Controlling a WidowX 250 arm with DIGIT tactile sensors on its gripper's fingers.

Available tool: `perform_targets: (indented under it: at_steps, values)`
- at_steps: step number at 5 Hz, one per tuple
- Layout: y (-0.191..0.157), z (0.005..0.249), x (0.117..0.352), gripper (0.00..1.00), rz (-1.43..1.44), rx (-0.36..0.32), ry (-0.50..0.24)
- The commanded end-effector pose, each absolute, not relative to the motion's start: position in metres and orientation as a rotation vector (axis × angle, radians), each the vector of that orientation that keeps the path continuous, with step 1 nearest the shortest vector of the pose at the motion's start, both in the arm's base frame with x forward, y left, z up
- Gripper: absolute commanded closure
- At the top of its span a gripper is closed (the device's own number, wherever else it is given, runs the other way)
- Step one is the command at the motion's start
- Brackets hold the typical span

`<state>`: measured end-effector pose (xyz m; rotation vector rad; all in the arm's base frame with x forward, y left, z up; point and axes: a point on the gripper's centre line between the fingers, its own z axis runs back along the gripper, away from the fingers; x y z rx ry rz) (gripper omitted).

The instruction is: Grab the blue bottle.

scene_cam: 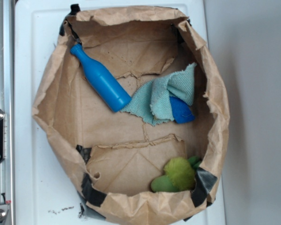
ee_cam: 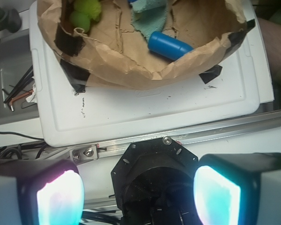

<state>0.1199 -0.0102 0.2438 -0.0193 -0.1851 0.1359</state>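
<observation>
Diagonally lying blue bottle (scene_cam: 99, 78), smooth bright plastic, narrow neck, base touching teal cloth (scene_cam: 166, 96), pincer (ee_cam: 139, 197) released

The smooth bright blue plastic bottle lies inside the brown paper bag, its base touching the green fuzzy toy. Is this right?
Not quite. In the exterior view the blue plastic bottle lies inside the brown paper bag, but its base touches the teal woven cloth, not the green fuzzy toy.

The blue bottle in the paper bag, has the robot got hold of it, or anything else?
No, nothing is held. The blue bottle lies loose in the paper bag, its base against the teal cloth. The gripper is outside the bag, jaws apart and empty.
</observation>
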Motion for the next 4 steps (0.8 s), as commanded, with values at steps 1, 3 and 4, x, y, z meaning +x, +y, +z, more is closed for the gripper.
perform_targets:
  at_steps: [1, 3, 4]
  values:
    - [-0.008, 0.249, 0.123, 0.0, 0.146, -0.038, -0.198]
    - [-0.047, 0.275, 0.199, 0.0, 0.171, -0.027, -0.257]
    - [-0.043, 0.274, 0.25, 0.0, 0.199, 0.009, -0.253]
